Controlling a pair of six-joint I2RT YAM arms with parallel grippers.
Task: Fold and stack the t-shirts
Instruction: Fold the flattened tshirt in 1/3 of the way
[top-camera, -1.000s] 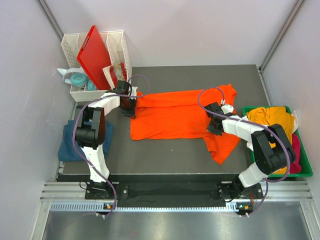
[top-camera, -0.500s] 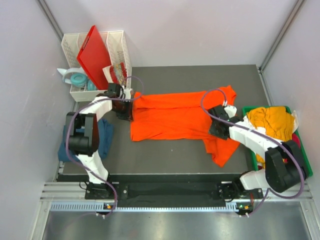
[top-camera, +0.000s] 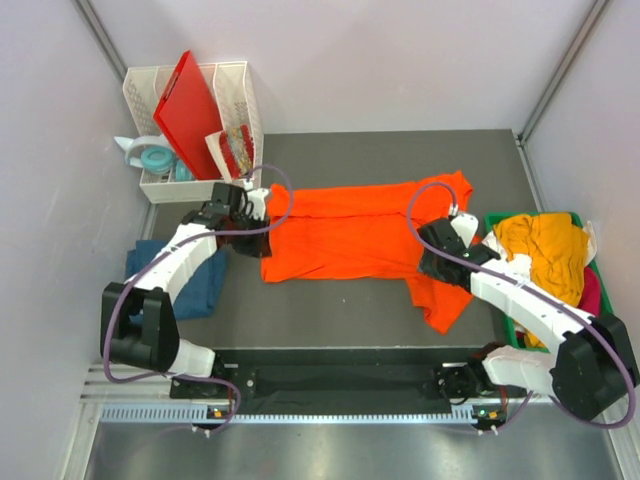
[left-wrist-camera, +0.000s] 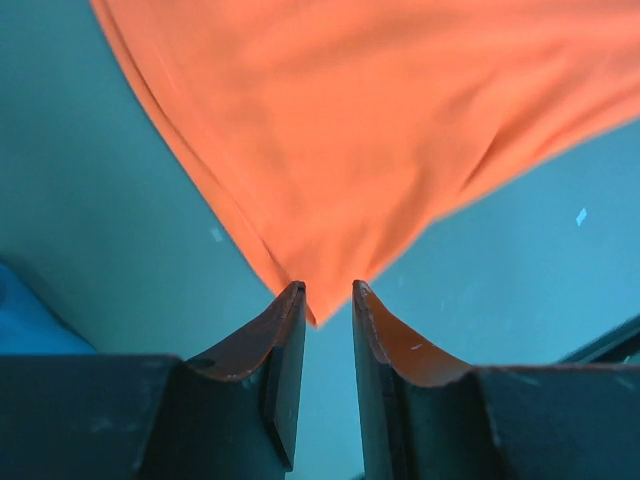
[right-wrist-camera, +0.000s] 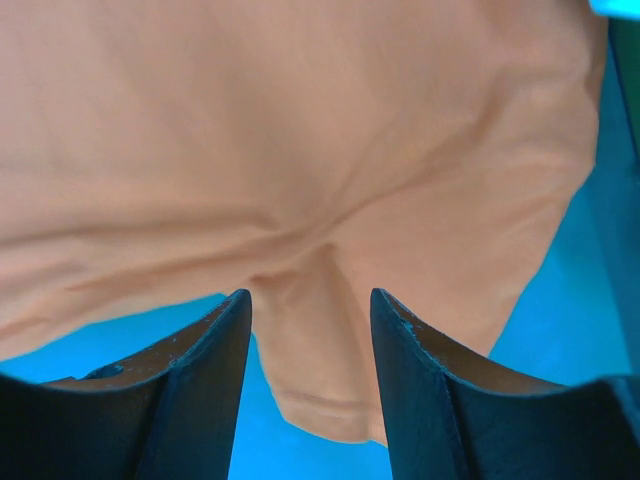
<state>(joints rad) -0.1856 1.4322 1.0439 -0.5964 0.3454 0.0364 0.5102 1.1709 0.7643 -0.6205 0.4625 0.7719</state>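
A bright orange t-shirt (top-camera: 350, 230) lies folded lengthwise across the middle of the dark table. My left gripper (top-camera: 250, 218) sits at its left end. In the left wrist view the jaws (left-wrist-camera: 328, 288) stand slightly apart, and the corner of the orange cloth (left-wrist-camera: 380, 120) lies on the table below the tips. At the shirt's right side my right gripper (top-camera: 431, 260) hovers open over the orange fabric (right-wrist-camera: 300, 130), gripping nothing (right-wrist-camera: 310, 295). A dark teal-blue t-shirt (top-camera: 195, 285) lies at the table's left edge.
A green bin (top-camera: 612, 342) at the right holds a mustard-yellow shirt (top-camera: 545, 245), a pink one (top-camera: 592, 290) and some white cloth. A white wire rack (top-camera: 240, 90) with a red board (top-camera: 195, 110) stands at the back left, a teal roll (top-camera: 155, 158) beside it.
Both grippers have opened and let go of the orange shirt, which now rests flat. Both arms have risen a little above the shirt.
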